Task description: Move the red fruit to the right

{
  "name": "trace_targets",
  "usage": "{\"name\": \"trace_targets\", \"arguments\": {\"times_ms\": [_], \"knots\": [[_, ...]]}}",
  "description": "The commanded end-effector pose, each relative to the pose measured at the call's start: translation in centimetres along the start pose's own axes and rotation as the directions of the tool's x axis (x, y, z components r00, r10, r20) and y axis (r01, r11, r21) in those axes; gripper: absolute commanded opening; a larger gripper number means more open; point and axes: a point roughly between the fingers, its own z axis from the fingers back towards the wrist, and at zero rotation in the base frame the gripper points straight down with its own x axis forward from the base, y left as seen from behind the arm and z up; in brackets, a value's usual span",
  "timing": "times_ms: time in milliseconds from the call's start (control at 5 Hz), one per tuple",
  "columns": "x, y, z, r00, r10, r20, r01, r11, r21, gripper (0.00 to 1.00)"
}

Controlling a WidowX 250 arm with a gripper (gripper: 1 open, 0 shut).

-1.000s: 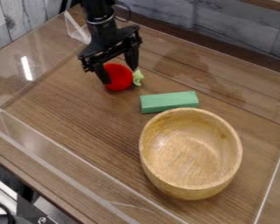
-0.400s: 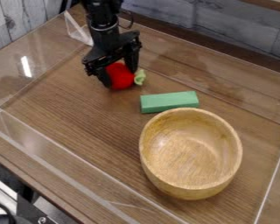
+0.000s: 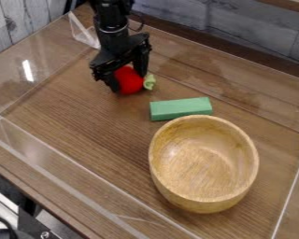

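The red fruit (image 3: 128, 82) is a small round bright red toy with a green leafy tip on its right side, resting on the wooden table at the upper left. My gripper (image 3: 121, 74) points straight down over it with its jaws open. The black fingers (image 3: 100, 72) straddle the fruit, one on each side, low near the table. I cannot see the fingers pressing on the fruit. Part of the fruit's top is hidden by the gripper.
A flat green rectangular block (image 3: 181, 108) lies just right of the fruit. A large wooden bowl (image 3: 204, 163) stands at the lower right. A clear plastic wall (image 3: 27, 65) borders the table on the left and front.
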Motion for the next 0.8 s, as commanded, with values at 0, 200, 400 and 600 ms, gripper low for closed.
{"name": "trace_targets", "arguments": {"times_ms": [0,200,400,600], "knots": [[1.1,-1.4,1.2,0.999,-0.002,0.044,0.004,0.999,-0.032,1.00],[1.2,-1.4,1.1,0.999,0.006,0.048,-0.005,1.000,-0.022,1.00],[0.9,-2.4,3.2,0.999,-0.018,0.029,0.019,0.998,-0.060,0.00],[0.4,-3.5,5.2,0.999,-0.034,0.010,0.035,0.995,-0.094,0.00]]}}
